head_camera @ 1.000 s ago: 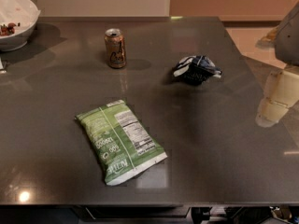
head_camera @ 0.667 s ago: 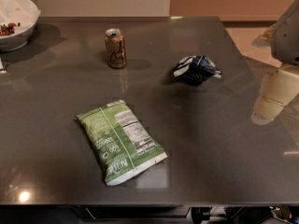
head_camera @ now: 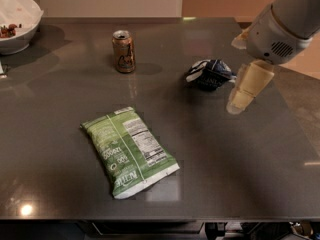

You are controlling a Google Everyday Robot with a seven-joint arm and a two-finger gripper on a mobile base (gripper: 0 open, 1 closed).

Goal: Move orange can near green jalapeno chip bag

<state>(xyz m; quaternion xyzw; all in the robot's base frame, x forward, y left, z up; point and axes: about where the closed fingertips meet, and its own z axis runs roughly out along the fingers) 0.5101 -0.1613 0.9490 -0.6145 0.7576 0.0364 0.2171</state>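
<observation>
**Q:** What did the camera view show you?

**A:** A dark, glossy desk [head_camera: 240, 174] seen from above its near edge. The orange can [head_camera: 123, 51] stood upright on its base towards the far side, left of centre, with its silver top up. The green jalapeno chip bag [head_camera: 129, 151] lay flat nearer the front with its nutrition panel up, well apart from the can. Bare desk lay between them, so by my judgement the task had hardly begun.

**Q:** And where was my gripper?

**A:** Your gripper [head_camera: 241, 96] hung over the right side of the desk, pointing down from the pale arm [head_camera: 285, 24] that came in at the top right corner. It was just beside a small dark navy-and-white bag [head_camera: 210, 74] and far from the can. The jaws stood wide open. They were not holding the can, since it rested on the desk by itself.

**Q:** Anything else to mind?

**A:** A white bowl [head_camera: 15, 44] sat at the far left corner, away from any likely path. To reach the can, you would probably have had to cross leftward past the navy bag. The can looked easy to tip because it was tall and upright.
</observation>
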